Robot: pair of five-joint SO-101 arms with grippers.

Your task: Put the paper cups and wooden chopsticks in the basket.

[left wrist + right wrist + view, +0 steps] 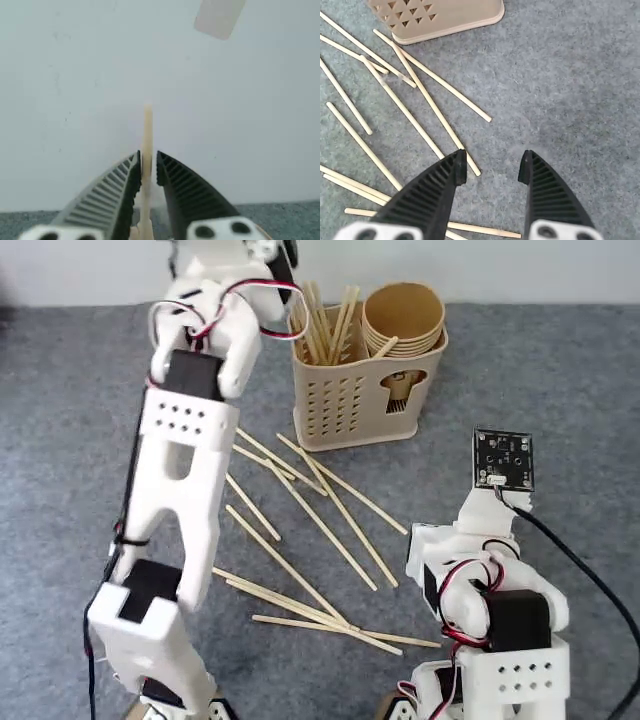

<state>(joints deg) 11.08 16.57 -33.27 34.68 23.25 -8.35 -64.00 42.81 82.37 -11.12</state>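
i've got the left claw [148, 164] clamped on one stick [148, 127]: pale wood, thin n straight, standing up btwn the ribbed jaws w/ its tip poking past them. in the high view that arm is stretched over to the beige slotted basket [350, 405], which holds a stack of brown cups [403, 312] n a bunch of sticks [325, 325]. right claw [492, 167] is open above the grey mat [560, 100]. loose sticks [415, 117] lie scattered btwn it n the basket, one end just by a fingertip.
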